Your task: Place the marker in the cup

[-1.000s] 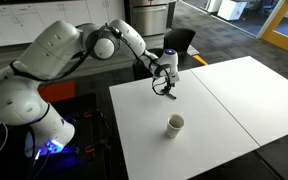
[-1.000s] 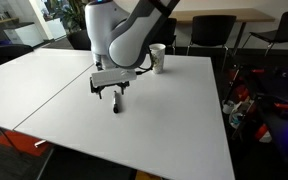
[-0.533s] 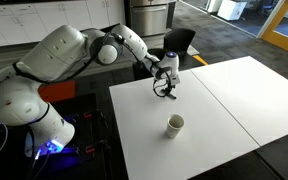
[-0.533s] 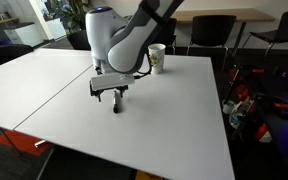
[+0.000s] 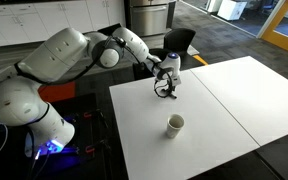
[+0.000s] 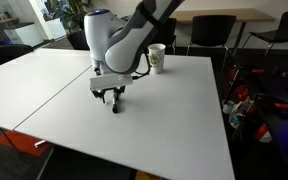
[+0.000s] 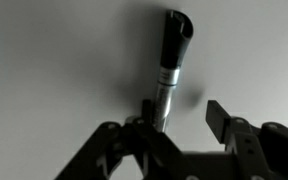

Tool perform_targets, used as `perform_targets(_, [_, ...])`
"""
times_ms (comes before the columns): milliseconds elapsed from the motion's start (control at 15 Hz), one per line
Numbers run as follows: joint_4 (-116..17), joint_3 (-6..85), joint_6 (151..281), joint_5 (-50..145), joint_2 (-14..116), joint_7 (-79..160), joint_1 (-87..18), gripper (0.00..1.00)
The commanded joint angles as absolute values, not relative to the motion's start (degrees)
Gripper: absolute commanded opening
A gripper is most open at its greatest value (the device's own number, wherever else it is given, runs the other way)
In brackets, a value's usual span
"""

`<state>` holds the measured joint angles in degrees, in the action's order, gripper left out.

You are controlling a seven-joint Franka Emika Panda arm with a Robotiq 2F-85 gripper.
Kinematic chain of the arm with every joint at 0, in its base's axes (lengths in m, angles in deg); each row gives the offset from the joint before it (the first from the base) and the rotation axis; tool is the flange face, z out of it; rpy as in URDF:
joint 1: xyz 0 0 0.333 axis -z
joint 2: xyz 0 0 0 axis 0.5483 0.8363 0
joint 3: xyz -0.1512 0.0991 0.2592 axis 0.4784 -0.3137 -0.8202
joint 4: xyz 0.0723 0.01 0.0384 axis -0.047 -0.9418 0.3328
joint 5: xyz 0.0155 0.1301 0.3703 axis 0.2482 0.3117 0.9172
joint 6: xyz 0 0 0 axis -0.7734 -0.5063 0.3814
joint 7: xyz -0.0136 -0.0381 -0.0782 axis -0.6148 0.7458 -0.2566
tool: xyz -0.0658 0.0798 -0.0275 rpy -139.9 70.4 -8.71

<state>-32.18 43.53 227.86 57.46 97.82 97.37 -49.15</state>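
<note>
jaws part open, low over table (image 6: 174,120); flat-lying marker (image 7: 170,50) hugging one side, gap on other; cup (image 5: 174,124) well apart

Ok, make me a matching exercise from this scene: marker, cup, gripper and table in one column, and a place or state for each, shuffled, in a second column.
Column one:
1. marker
2. cup
3. gripper
4. table

Column two:
A. white, bears the other things
B. open, low over the table top
C. off-white, stands alone, apart from the arm
D. black cap, between the fingers, nearer one of them

Pairs: 1-D, 2-C, 3-B, 4-A.
</note>
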Motion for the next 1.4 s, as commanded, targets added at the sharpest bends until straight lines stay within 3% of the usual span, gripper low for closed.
perform_targets(0, [-29.2,42.5,224.6,57.1,98.8,98.3,-48.0,0.28])
perform_targets(267, [-28.7,42.7,224.0,57.0,98.9,98.6,-48.0,0.01])
perform_targets(400, [-29.0,43.1,224.1,56.8,98.8,99.0,-48.4,0.05])
perform_targets(1333, [-40.3,52.3,226.6,46.9,89.5,115.7,-58.0,0.05])
